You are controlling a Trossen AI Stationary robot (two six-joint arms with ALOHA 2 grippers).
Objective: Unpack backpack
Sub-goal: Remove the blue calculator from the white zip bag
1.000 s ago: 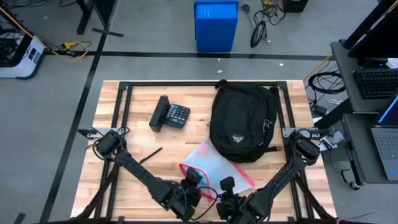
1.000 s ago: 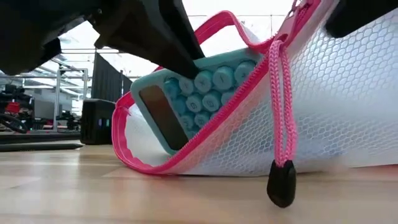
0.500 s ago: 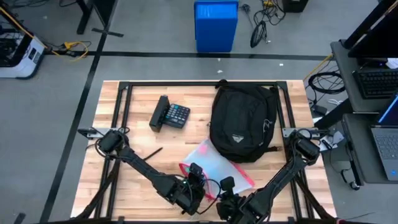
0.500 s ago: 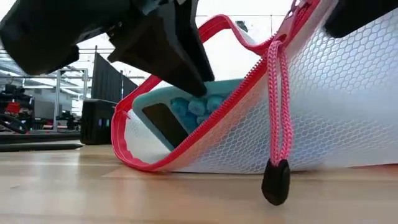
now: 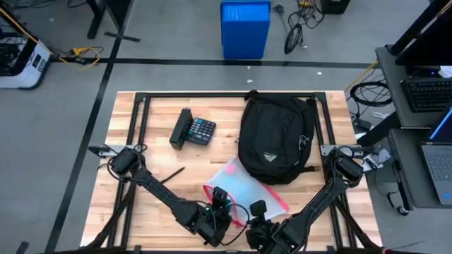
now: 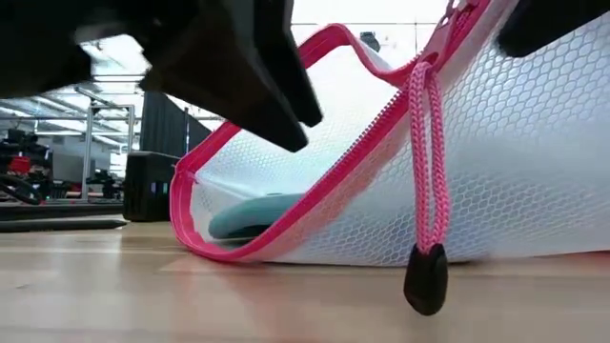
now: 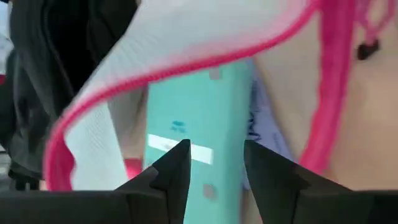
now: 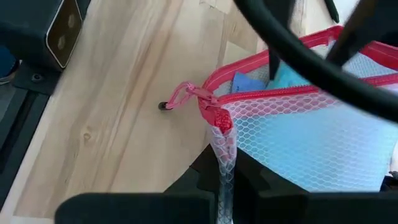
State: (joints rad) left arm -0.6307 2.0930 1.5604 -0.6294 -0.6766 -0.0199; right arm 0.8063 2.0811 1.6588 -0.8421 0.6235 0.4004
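Observation:
The black backpack [image 5: 275, 141] lies flat at the table's far right. Nearer the front edge lies a white mesh pouch [image 5: 248, 187] with a pink zipper [image 6: 315, 195], its mouth held up and gaping. A teal calculator [image 6: 257, 211] lies low inside it, also seen through the mouth in the left wrist view [image 7: 199, 118]. My left gripper [image 7: 216, 149] stands open just above the pouch's mouth, clear of the teal calculator. My right gripper [image 8: 225, 177] is shut on the pouch's rim. My right gripper pinches the pouch's mesh wall [image 8: 222, 155] between its two fingers, just below the zipper's end at the corner of the mouth. That corner is raised, and the rest of the pouch lies on the table. The pink zipper cord [image 6: 426, 171] hangs slack beside it.
A black calculator [image 5: 194, 129] lies at the table's far left, and a thin dark stick [image 5: 171, 175] left of the pouch. Bare wood [image 5: 141, 204] shows near the left front. A blue bin [image 5: 245, 28] stands on the floor beyond the table.
The teal calculator stood tilted up in the pouch's mouth under my left gripper's fingers. It has sunk back down and now lies low inside the pouch. My left gripper has come off it and stands above the mouth. The pouch has stayed held up.

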